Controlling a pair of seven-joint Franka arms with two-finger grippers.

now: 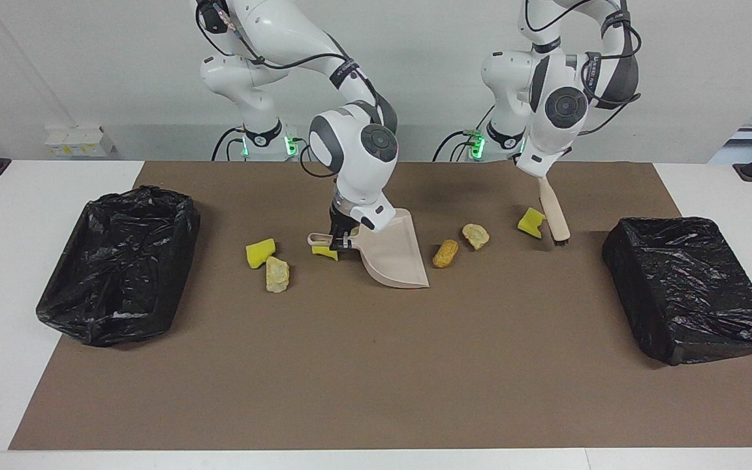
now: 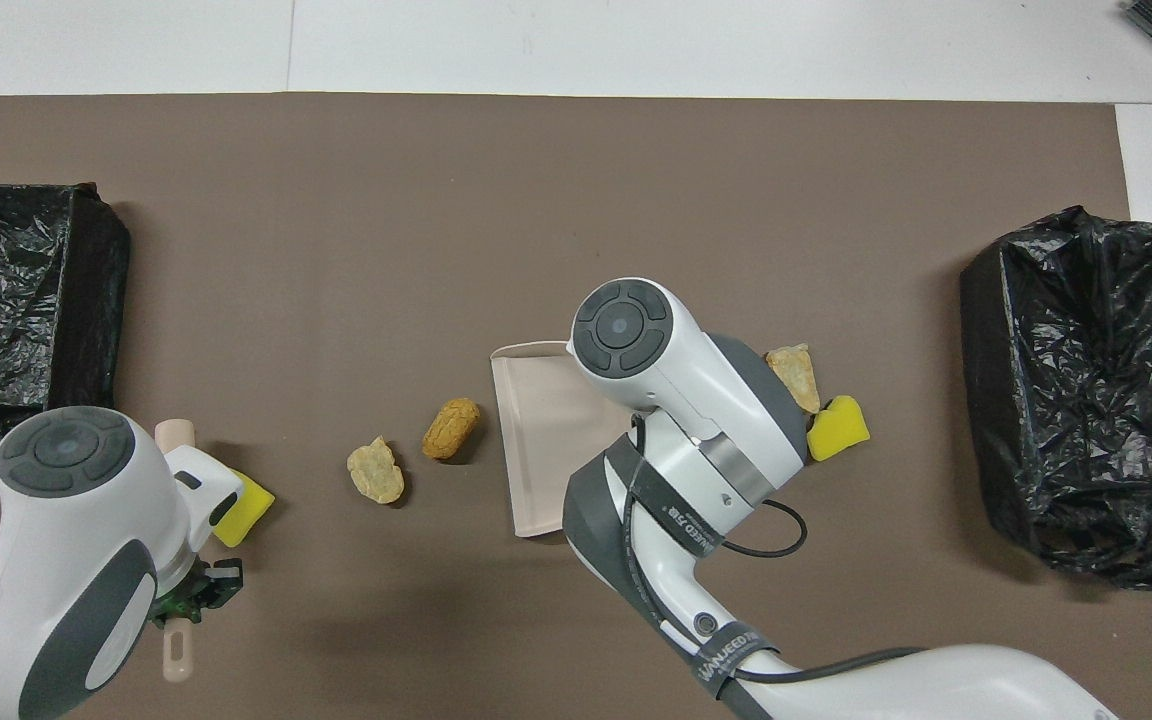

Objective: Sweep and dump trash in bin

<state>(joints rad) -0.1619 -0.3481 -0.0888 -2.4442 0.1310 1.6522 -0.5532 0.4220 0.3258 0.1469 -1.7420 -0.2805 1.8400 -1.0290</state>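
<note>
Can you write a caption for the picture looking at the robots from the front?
Right gripper holds the dustpan on the mat; left gripper holds the brush.

Robot lab: two white arms [image 1: 271,46], bare wall [image 1: 89,59], brown-matted table [image 1: 376,365].

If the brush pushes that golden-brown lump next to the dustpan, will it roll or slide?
The golden-brown lump looks rounded and oblong, so it would probably tumble or roll sideways rather than slide straight. It seems small and bread-like, likely light, so a gentle push should move it. It lies just beside the dustpan, so it might skid past the lip.
</note>
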